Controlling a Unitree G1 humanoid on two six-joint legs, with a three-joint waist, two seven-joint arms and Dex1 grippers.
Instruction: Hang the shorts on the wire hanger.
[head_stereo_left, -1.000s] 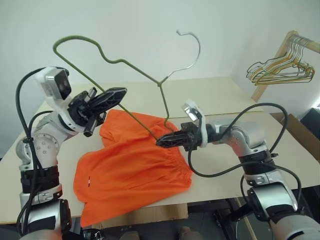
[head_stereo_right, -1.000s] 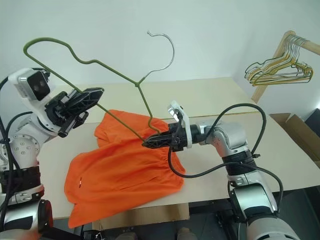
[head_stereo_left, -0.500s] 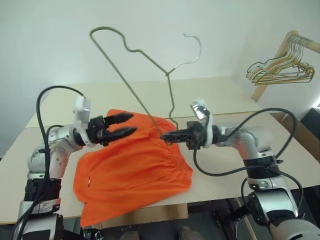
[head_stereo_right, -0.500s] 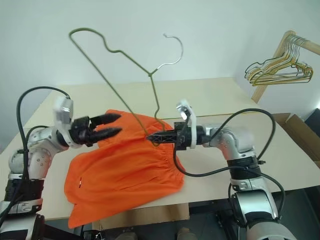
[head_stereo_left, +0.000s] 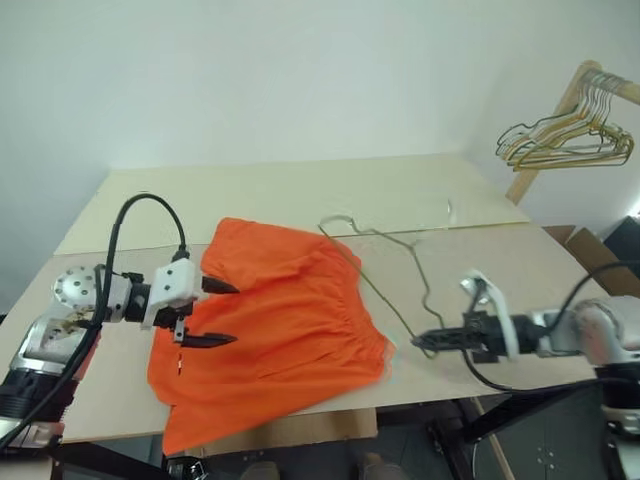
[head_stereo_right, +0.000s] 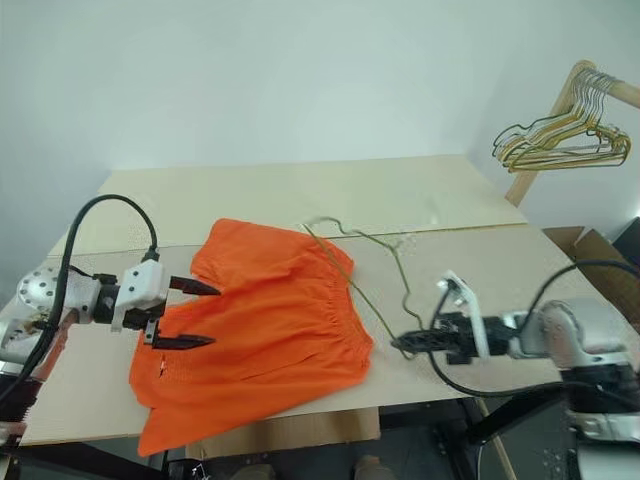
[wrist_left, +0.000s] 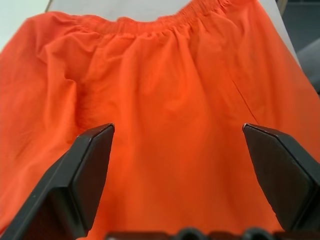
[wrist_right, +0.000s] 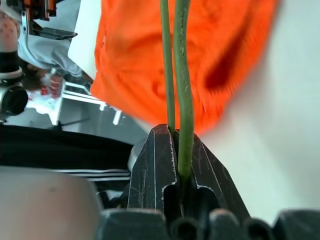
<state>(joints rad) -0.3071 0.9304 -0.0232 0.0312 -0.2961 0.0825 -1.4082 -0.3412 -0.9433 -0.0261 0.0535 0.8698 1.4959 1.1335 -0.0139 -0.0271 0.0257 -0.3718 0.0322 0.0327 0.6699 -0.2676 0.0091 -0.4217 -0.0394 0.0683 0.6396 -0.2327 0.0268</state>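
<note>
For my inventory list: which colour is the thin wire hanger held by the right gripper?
Dark grey-green wire hanger, clearest in the right wrist view.

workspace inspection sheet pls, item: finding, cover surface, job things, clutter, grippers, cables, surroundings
surface: pale wooden table, two boards butted with a seam across.
job's things: orange shorts lie flat on the table, one corner hanging over the near edge; wire hanger lies low over the table beside the shorts, its far part at the waistband.
clutter: nothing seen.
grippers: left gripper open, fingers spread above the shorts; right gripper shut on the wire hanger's end.
cables: black cable loops above the left arm; another arcs over the right arm.
surroundings: plain pale wall; bunch of wire hangers on a wooden rack at right.
</note>
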